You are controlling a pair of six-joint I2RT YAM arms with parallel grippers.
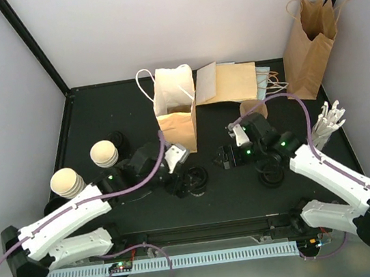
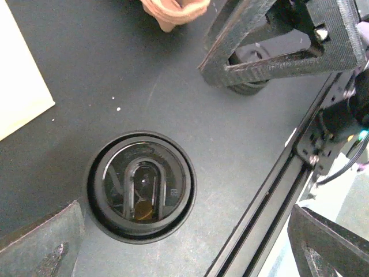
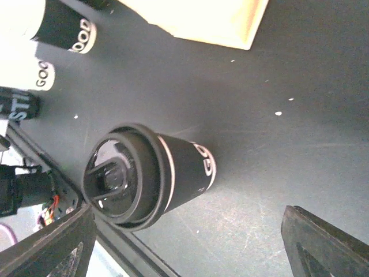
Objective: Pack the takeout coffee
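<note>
A black table (image 1: 93,124) is shown from above. An open paper bag (image 1: 176,109), tan and white with white handles, is stood upright at 12 o'clock of the table's centre. Flat bags (image 1: 228,80) are laid at its 3 o'clock, and a tall kraft bag (image 1: 309,42) is stood in the far right corner.

The left gripper (image 1: 177,179) is placed at 9 o'clock of one coffee cup (image 1: 195,178) and the right gripper (image 1: 226,157) at its 3 o'clock. Both sets of jaws are spread wide and nothing is held in either.

The coffee cup is stood upright on the table at 6 o'clock of the open bag, apart from it and just beside one left finger. Its tapered body is seen as black. Near the base it is printed with white letters, of which "GO" can be read. It is capped by a round black lid (image 2: 141,193) with a raised rim and an oblong sip tab, where a small brown spot is seen. Further cups (image 3: 63,26) are stood at its 9 o'clock.
</note>
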